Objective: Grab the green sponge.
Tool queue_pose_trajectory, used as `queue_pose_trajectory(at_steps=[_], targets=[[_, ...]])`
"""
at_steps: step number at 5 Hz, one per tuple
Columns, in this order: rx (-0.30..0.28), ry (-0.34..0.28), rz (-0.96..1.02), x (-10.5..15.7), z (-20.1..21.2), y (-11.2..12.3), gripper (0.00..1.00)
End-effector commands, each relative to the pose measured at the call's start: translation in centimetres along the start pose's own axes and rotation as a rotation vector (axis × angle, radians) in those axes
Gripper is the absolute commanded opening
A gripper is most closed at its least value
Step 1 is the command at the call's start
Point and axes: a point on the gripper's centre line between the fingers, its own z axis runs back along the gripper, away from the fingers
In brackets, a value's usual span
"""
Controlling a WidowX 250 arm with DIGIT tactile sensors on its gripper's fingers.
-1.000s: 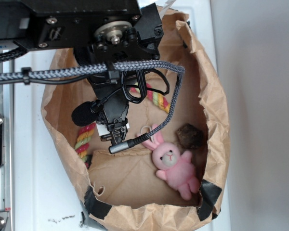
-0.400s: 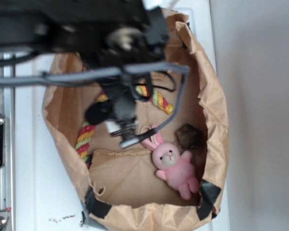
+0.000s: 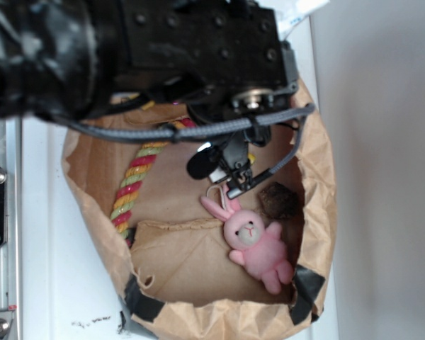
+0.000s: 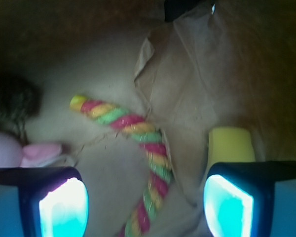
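Yellow foam of the green sponge (image 4: 230, 145) shows just above the tool's right pad in the wrist view.

Inside the brown paper bag (image 3: 315, 191) the tool (image 4: 145, 197) hangs with its two pads spread wide apart, holding nothing. The striped rope (image 4: 138, 133) runs diagonally between the pads over the bag floor. The pink bunny (image 3: 256, 244) lies near the bag's lower right, a dark fuzzy lump (image 3: 276, 200) just above it. The bag stands on a white table (image 3: 42, 283).

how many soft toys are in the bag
1: a pink bunny lying at the bag's lower right, beside a dark brown lump. The arm blocks the bag's upper part, so others may be hidden.
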Motion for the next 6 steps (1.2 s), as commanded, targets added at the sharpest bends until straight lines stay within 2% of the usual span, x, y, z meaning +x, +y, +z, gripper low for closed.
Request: queue_pose_trajectory(at_steps=[1,2,4,6], targets=[[0.070,-0.041,0.051,2.0,0.2,4.2,1.00],[0.100,-0.044,0.033,1.9,0.6,5.5,1.00],[0.139,-0.017,-0.065,0.8,-1.4,7.1,1.00],[0.119,-0.004,-0.118,0.1,-3.1,6.7,1.00]])
